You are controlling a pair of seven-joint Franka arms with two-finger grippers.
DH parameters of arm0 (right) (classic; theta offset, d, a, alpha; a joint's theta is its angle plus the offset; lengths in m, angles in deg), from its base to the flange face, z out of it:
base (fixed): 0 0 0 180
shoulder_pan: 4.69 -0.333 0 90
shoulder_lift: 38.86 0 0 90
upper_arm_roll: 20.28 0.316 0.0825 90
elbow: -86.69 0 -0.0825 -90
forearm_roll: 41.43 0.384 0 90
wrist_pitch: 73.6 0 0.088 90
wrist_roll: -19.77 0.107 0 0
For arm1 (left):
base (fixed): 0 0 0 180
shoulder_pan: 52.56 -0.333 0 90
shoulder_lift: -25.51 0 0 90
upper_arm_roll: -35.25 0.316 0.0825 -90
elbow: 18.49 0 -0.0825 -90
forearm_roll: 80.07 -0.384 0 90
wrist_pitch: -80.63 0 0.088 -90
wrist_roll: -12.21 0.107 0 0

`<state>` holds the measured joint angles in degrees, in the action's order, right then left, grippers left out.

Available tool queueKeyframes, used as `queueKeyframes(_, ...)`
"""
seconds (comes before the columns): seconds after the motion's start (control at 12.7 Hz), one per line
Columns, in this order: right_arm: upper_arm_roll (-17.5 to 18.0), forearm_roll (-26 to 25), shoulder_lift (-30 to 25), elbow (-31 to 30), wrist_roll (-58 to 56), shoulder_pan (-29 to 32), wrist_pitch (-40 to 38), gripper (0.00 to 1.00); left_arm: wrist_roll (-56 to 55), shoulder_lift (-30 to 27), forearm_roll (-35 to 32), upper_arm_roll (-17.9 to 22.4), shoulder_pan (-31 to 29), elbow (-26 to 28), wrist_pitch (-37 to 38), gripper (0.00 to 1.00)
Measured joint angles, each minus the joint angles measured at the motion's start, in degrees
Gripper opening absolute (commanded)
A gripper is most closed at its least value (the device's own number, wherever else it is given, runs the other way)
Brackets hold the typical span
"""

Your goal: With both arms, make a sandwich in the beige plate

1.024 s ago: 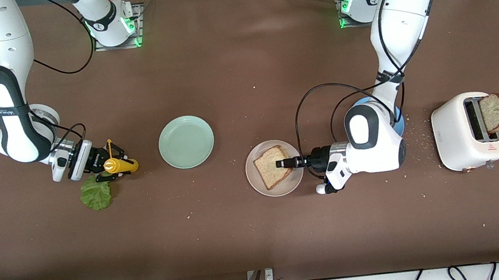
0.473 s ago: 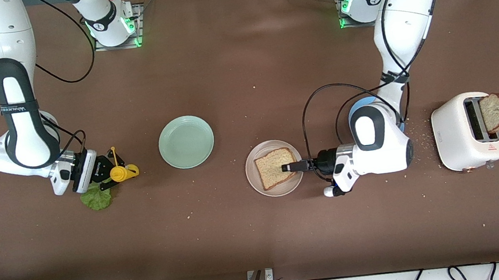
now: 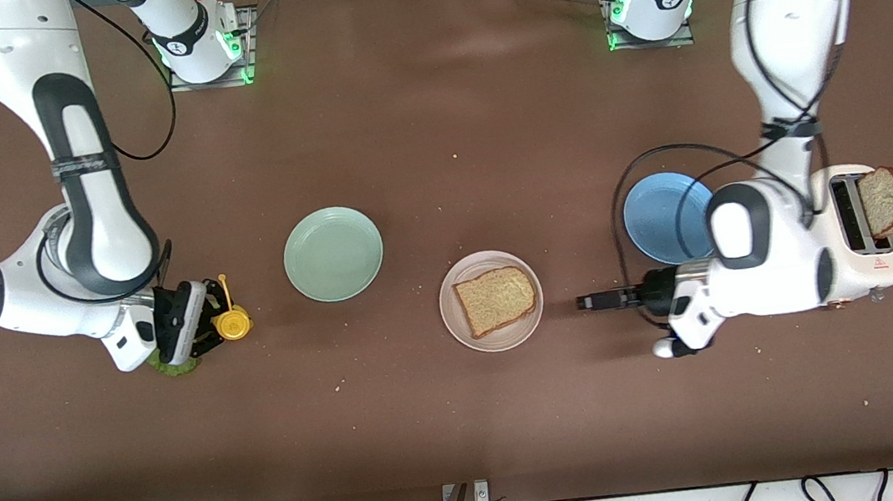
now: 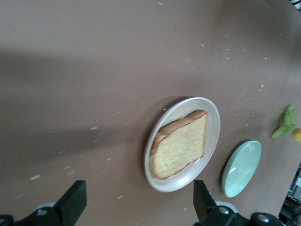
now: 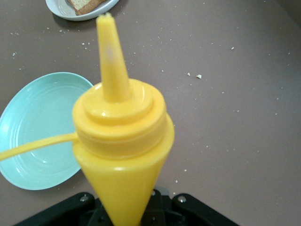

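The beige plate point(image 3: 455, 329) holds one toasted bread slice point(image 3: 496, 301); both show in the left wrist view, plate point(image 4: 214, 117) and slice point(image 4: 181, 146). My left gripper point(image 3: 584, 302) is open and empty over the bare table between that plate and the toaster; its fingers point(image 4: 75, 202) stand wide apart. A second slice point(image 3: 882, 201) sticks out of the toaster point(image 3: 820, 241). My right gripper point(image 3: 207, 326) is shut on a yellow squeeze bottle point(image 3: 233, 322), seen close in the right wrist view point(image 5: 122, 132). The lettuce leaf point(image 3: 171, 368) lies mostly hidden under that gripper.
A mint-green plate point(image 3: 333, 253) lies between the bottle and the beige plate. A blue plate point(image 3: 657, 218) lies beside the toaster, partly under the left arm. Crumbs are scattered near the toaster.
My left gripper has drawn back off the bread toward the toaster end, uncovering the blue plate. My right gripper has turned the yellow bottle more upright and moved over the lettuce.
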<state>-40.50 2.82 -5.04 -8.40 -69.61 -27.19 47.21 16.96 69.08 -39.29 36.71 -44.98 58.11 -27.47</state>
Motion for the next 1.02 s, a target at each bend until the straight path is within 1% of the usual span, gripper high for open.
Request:
queueKeyframes(0.24, 0.02, -11.54, -0.04, 3.92, 13.79, -4.17, 0.13, 0.00, -0.26, -6.02, -12.99, 0.10, -7.75, -0.22, 6.51, 1.00)
queueKeyframes(0.39, 0.05, -18.26, -0.05, 5.91, 21.70, -6.83, 0.19, 0.00, -0.26, -8.98, -20.70, 0.09, -10.63, -0.20, 8.65, 1.00)
queueKeyframes(0.55, 0.10, -25.63, -0.02, 7.30, 28.89, -9.64, 0.21, 0.00, -0.31, -10.95, -27.40, 0.01, -11.12, -0.17, 9.56, 1.00)
queueKeyframes(0.71, 0.26, -34.86, 0.12, 8.99, 36.58, -13.13, 0.24, 0.00, -1.42, -12.82, -32.46, -0.30, -10.88, -0.20, 11.02, 1.00)
queueKeyframes(0.87, 0.40, -43.21, 0.57, 10.01, 44.28, -17.20, 0.23, 0.00, -2.29, -15.21, -36.56, -0.47, -10.57, -0.21, 13.43, 1.00)
queueKeyframes(1.02, 0.50, -49.38, 1.74, 10.26, 51.27, -21.13, 0.22, 0.00, -2.49, -18.13, -39.24, -0.60, -10.31, -0.21, 15.89, 1.00)
